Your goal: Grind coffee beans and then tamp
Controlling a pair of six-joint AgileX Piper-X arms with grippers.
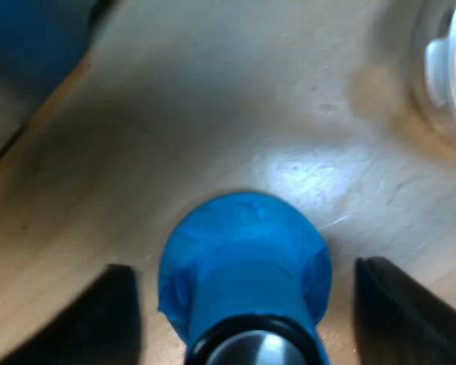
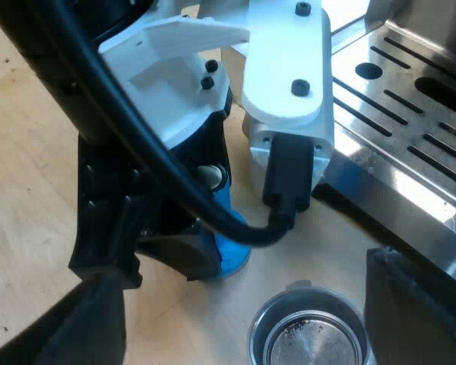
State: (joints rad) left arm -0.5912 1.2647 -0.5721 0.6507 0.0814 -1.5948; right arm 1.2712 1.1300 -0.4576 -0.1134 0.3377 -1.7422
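The blue tamper (image 1: 243, 251), metal end up, stands on the table (image 1: 213, 114) at twelve o'clock of the left gripper (image 1: 247, 304), between its parted jaws. The right gripper (image 2: 239, 285), jaws apart, flanks the metal holder (image 2: 311, 346).

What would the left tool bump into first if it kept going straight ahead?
Probably the blue tamper. It stands between the left tool's open fingers, untouched, so its top would meet the tool's middle before the fingers reach the wooden table. Depth is unclear.
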